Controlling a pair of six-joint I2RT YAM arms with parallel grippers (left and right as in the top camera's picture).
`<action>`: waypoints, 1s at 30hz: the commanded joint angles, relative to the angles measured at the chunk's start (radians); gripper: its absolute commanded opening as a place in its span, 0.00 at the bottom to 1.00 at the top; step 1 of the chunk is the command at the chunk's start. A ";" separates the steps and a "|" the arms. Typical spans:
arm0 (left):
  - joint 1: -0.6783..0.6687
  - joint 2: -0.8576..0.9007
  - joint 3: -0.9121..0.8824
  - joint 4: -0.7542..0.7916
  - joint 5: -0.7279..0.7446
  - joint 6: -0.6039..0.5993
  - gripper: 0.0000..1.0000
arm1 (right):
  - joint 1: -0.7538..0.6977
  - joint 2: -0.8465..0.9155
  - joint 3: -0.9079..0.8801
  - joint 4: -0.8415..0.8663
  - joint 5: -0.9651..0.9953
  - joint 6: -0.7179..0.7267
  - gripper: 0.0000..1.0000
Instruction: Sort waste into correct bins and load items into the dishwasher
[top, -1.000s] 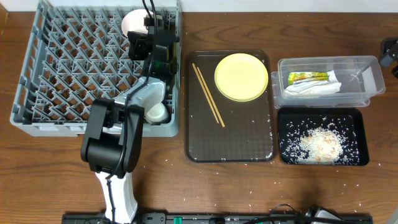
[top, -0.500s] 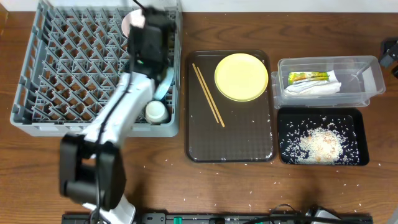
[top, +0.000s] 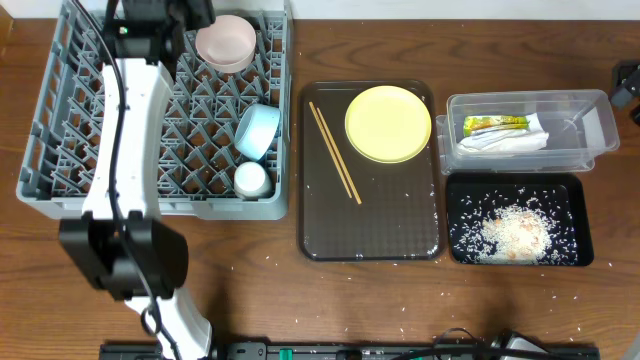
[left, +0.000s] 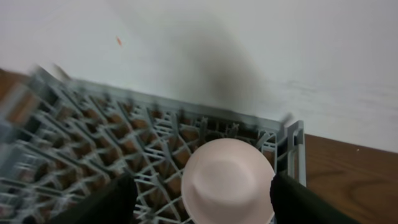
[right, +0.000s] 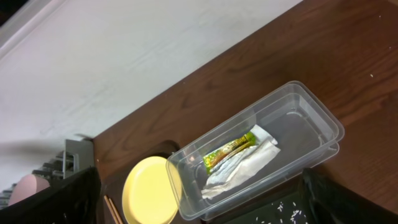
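The grey dishwasher rack (top: 60, 150) holds a pale pink bowl (top: 225, 42) in its far right corner, a light blue bowl (top: 258, 130) and a small white cup (top: 250, 178). My left gripper (top: 190, 18) hovers at the rack's far edge. In the left wrist view it (left: 202, 208) is open, with its dark fingers (left: 99, 202) wide on either side of the bowl (left: 227, 180) and not touching it. The yellow plate (top: 388, 123) and chopsticks (top: 333, 165) lie on the brown tray. My right gripper (right: 202, 205) is open, high up to the right of the clear tub (right: 311, 134).
The clear tub (top: 590, 125) contains a green-and-yellow wrapper (top: 493, 124) and crumpled white paper (top: 515, 142). The black tray (top: 575, 195) in front of it holds rice (top: 515, 232). The dark brown serving tray (top: 370, 225) lies in the middle. Stray grains dot the table.
My left gripper has opened and let go of the pink bowl, which now rests in the rack's far right corner. The left arm has risen and turned.
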 joint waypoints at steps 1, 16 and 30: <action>0.040 0.107 0.013 0.012 0.126 -0.096 0.74 | -0.010 0.003 0.014 -0.001 0.000 0.010 0.99; 0.084 0.320 0.013 0.109 0.234 -0.154 0.82 | -0.010 0.003 0.014 -0.001 0.000 0.010 0.99; 0.082 0.363 0.007 0.082 0.261 -0.154 0.69 | -0.010 0.003 0.014 -0.001 0.000 0.010 0.99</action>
